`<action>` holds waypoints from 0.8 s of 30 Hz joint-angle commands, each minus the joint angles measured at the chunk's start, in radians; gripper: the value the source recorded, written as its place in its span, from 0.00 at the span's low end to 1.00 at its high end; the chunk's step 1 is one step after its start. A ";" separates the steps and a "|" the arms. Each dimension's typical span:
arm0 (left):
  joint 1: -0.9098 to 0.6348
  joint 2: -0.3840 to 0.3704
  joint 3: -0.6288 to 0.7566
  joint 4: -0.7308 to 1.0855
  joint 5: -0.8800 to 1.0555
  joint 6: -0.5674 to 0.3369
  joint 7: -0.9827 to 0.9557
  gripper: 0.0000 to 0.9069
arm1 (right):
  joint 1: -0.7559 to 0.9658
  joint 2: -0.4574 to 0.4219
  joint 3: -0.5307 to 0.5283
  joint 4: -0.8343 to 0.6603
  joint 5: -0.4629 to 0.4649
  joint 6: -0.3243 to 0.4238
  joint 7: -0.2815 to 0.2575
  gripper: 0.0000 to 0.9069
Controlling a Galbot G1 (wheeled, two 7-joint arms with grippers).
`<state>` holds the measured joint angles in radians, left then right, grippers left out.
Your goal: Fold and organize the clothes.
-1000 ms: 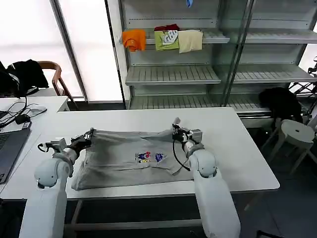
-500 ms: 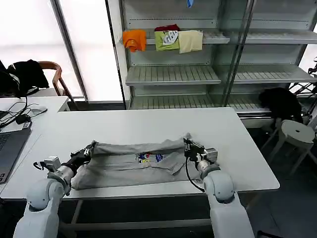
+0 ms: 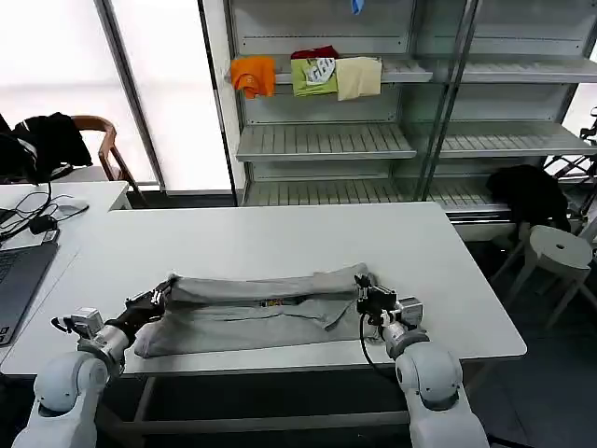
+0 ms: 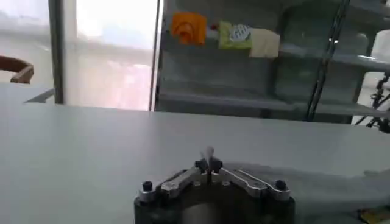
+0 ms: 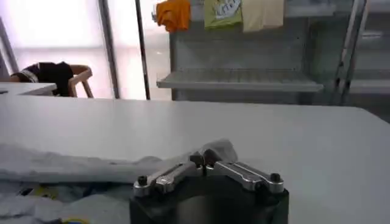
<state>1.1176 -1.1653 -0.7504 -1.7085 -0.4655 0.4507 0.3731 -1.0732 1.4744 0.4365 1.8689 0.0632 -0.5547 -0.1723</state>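
Observation:
A light grey shirt (image 3: 252, 313) lies near the front edge of the white table (image 3: 280, 238), its far half drawn over toward me into a long fold. A bit of its coloured print (image 3: 272, 302) peeks out under the folded edge. My left gripper (image 3: 160, 297) is shut on the shirt's left corner (image 4: 209, 152). At the right end my right gripper (image 3: 362, 289) is shut on the other corner (image 5: 216, 150). Both hold the fold's edge just above the lower layer.
A laptop (image 3: 14, 280) and cables lie on the desk at the left. Behind the table stand shelves (image 3: 326, 140) with folded orange, green and cream clothes (image 3: 308, 73). A white stool (image 3: 560, 250) stands at the right. The table's far half is bare.
Both grippers have pulled the shirt's far edge toward me and lower, folding it over the near half. The chest print, open to view earlier, is now almost covered.

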 commanded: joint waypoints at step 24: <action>0.064 -0.020 -0.006 -0.035 0.144 -0.070 -0.065 1.00 | -0.079 -0.020 0.008 0.044 -0.284 0.066 0.070 1.00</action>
<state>1.1723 -1.1809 -0.7590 -1.7311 -0.3465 0.4141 0.3362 -1.1443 1.4612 0.4400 1.8950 -0.1493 -0.4960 -0.1231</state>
